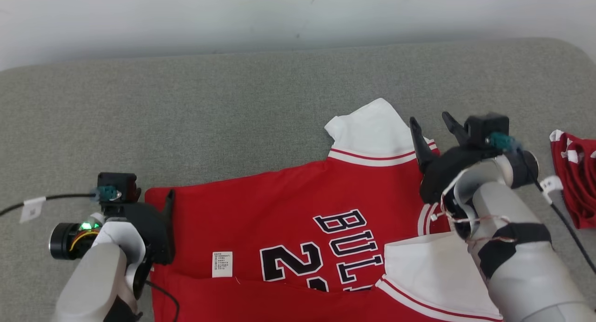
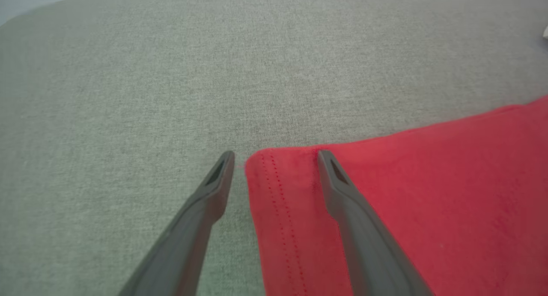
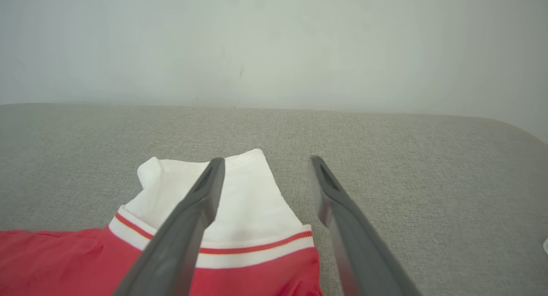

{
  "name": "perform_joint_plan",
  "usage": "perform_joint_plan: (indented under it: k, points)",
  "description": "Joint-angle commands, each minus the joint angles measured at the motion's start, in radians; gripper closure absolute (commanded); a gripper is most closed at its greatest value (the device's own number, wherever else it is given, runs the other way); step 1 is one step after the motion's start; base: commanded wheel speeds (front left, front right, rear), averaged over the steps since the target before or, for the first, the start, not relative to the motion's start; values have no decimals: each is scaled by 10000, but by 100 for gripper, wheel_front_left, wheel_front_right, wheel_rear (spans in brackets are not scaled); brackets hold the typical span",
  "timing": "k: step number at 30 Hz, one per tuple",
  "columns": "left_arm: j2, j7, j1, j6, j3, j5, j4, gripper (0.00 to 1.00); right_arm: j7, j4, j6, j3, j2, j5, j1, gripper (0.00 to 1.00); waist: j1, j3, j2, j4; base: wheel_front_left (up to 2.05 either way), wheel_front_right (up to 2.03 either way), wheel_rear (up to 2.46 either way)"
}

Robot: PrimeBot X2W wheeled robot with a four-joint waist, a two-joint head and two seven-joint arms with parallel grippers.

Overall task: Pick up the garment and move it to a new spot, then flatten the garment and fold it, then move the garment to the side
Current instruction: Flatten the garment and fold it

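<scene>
The garment [image 1: 279,210] is a red jersey with black-and-white lettering and white sleeves, lying spread on the grey fabric surface [image 1: 209,126]. My left gripper [image 1: 156,198] is open at its left corner. In the left wrist view the left gripper [image 2: 276,154] straddles that stitched corner of the garment [image 2: 428,180], one finger on the grey cloth and one over the red. My right gripper [image 1: 428,118] is open beside the far white sleeve [image 1: 372,126]. In the right wrist view the right gripper [image 3: 266,159] has one finger over the sleeve [image 3: 244,189], the other over bare surface.
A second red-and-white cloth [image 1: 575,182] lies bunched at the right edge. A cable with a white tag [image 1: 32,208] trails off to the left. The grey surface ends at a pale wall [image 1: 279,14] behind, with a rounded corner at the far right.
</scene>
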Motion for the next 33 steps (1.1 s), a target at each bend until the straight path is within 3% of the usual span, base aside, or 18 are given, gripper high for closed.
perform_joint_plan:
  k: [1, 7, 8, 9, 10, 11, 21, 33]
  points:
    - [157, 416, -182, 17, -319, -468, -124, 0, 361, 193, -32, 195, -54, 109, -424, 0, -2, 130, -2, 11, 0, 0, 0]
    - [716, 1429, -450, 17, -1266, -1467, -616, 2, 1000, 632, -32, 766, -271, 194, -1321, 0, -2, 417, -2, 31, 0, 0, 0]
    - [792, 1620, -475, 16, -1445, -1742, -724, 25, 1045, 682, -32, 869, -292, 202, -1491, 0, -2, 482, -2, 36, 0, 0, 0]
    - [884, 1743, -506, 16, -1587, -1891, -847, 64, 1058, 750, -32, 958, -311, 200, -1643, 0, -2, 535, -2, 45, 0, 0, 0]
    - [988, 1893, -519, 16, -1770, -2079, -972, 91, 1087, 826, -32, 1015, -323, 243, -1771, 0, -2, 596, -2, 54, 0, 0, 0]
    - [1060, 2018, -503, 16, -1898, -2320, -1062, 100, 1155, 936, -32, 1073, -334, 247, -1883, 0, -2, 640, -2, 63, 0, 0, 0]
    - [1376, 2057, -668, 16, -2856, -3320, -2019, 100, 1751, 2173, -32, 1324, -487, 349, -3000, 0, -2, 1211, -2, 584, 0, 0, 0]
    - [1039, 1466, -1379, 17, -3803, -3603, -2622, 100, 2773, 3413, -32, 1294, -962, 269, -4120, 0, -2, 2092, -2, 1651, 0, 0, 0]
